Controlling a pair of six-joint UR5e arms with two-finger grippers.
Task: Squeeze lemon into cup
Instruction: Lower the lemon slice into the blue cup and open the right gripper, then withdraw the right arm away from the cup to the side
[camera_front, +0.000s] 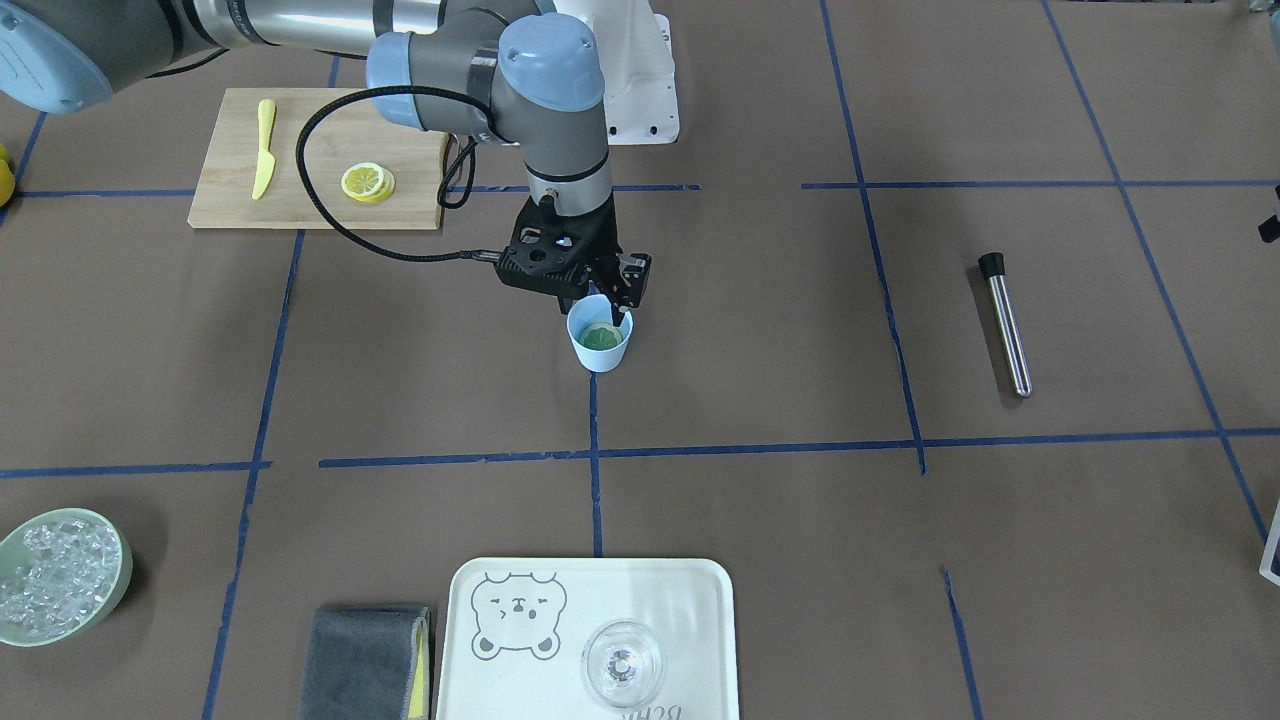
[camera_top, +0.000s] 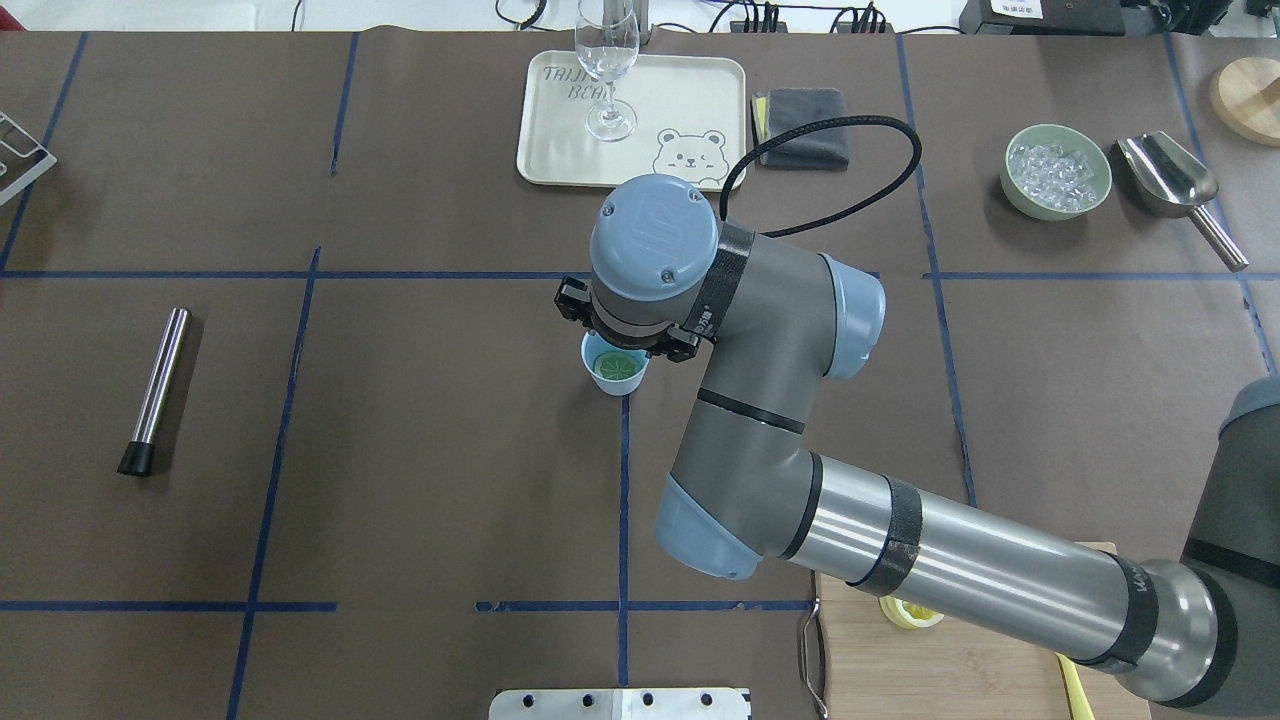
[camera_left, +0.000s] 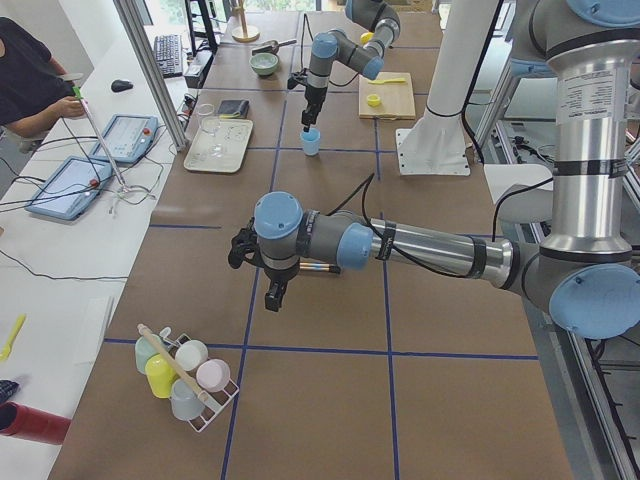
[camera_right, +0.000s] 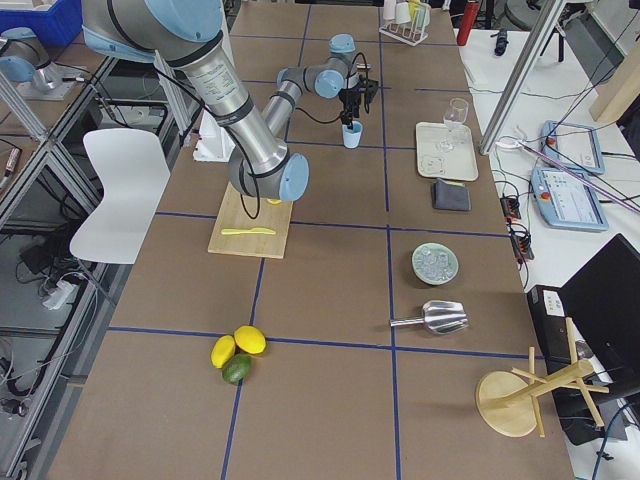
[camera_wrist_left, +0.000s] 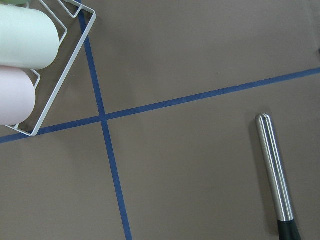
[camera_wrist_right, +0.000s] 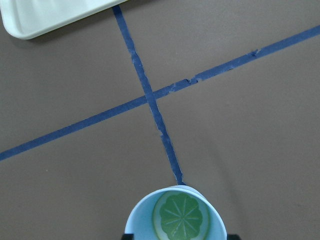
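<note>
Cup: the small light-blue tapered cup stands mid-table on a blue tape line.
Lime: the thin round slice lies flat in the cup's bottom.
Right gripper: just above the cup's mouth, jaws spread, holding nothing.
Left gripper: above the table's left part, near a black-capped steel rod; its jaws are wide open.
</note>
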